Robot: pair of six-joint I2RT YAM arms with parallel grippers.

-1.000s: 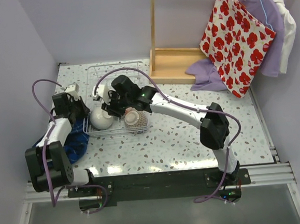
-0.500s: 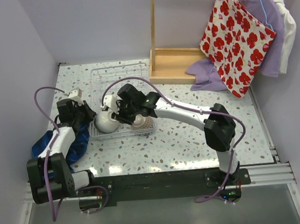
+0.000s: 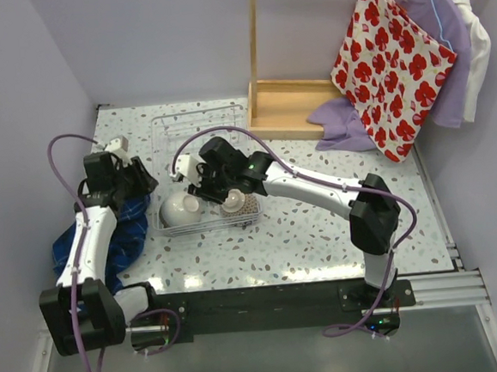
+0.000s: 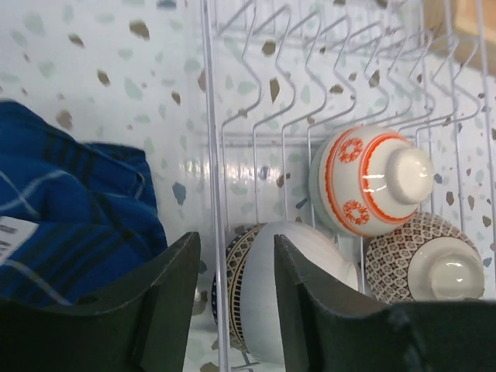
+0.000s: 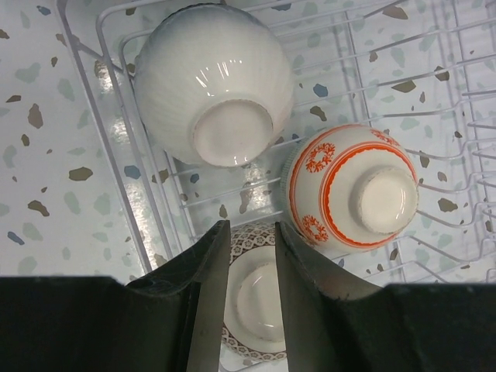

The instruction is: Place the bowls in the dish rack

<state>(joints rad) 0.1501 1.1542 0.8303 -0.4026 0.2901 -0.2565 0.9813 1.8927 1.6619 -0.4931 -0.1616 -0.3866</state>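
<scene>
Two neighbours, white bowl (image 5: 213,85) and red bowl (image 5: 349,190), crowd the net bowl (image 4: 434,263) in the rack (image 3: 200,121); left jaws apart, right jaws' grip unclear; lifting could topple them.

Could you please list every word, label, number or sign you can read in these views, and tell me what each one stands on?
Readable text: none in any view.
White tag on the blue cloth: any print is too small and blurred to read.
Red-patterned bowl and net-patterned bowl in the dish rack: ornament only, no lettering.
Hanging bag: red flowers only, no words.
</scene>
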